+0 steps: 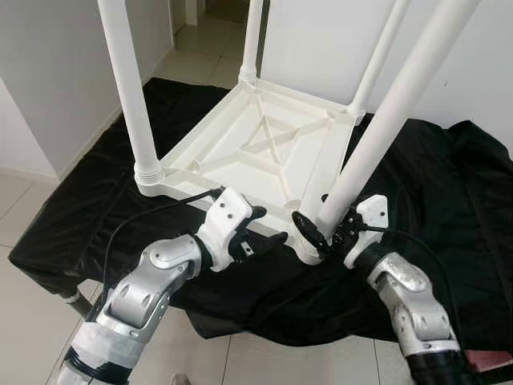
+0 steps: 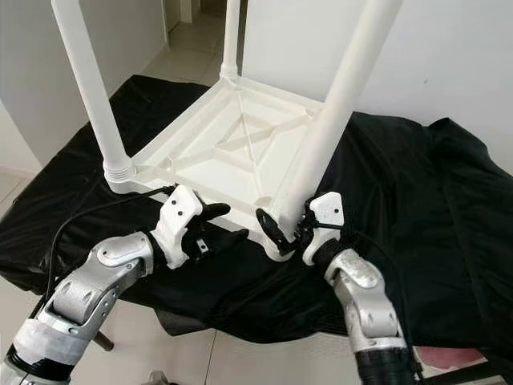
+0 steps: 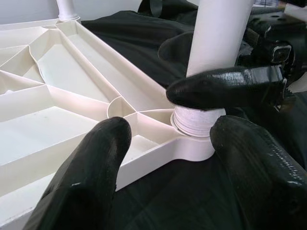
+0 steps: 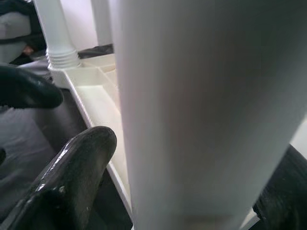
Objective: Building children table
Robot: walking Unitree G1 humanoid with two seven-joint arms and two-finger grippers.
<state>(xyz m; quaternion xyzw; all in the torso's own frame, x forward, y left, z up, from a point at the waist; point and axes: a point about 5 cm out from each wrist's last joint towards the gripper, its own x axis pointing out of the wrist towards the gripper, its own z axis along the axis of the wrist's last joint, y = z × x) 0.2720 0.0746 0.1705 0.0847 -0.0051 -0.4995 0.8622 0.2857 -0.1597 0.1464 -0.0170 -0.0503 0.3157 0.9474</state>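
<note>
The white table (image 1: 264,144) lies upside down on a black cloth (image 1: 449,200), legs up. At its near corner the right gripper (image 1: 325,233) is open around the leg (image 1: 385,128) near its base (fingers either side). The left gripper (image 1: 260,228) hovers open just beside that corner.

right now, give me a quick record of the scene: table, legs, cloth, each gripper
table: white plastic tabletop lying upside down, ribbed underside up
legs: four white legs standing up from the corners; the near right leg leans
cloth: black cloth spread under the table
right gripper: right gripper open around the near right leg close to its socket
left gripper: left gripper open, at the tabletop's near edge beside that corner
floor: pale tiles
</note>
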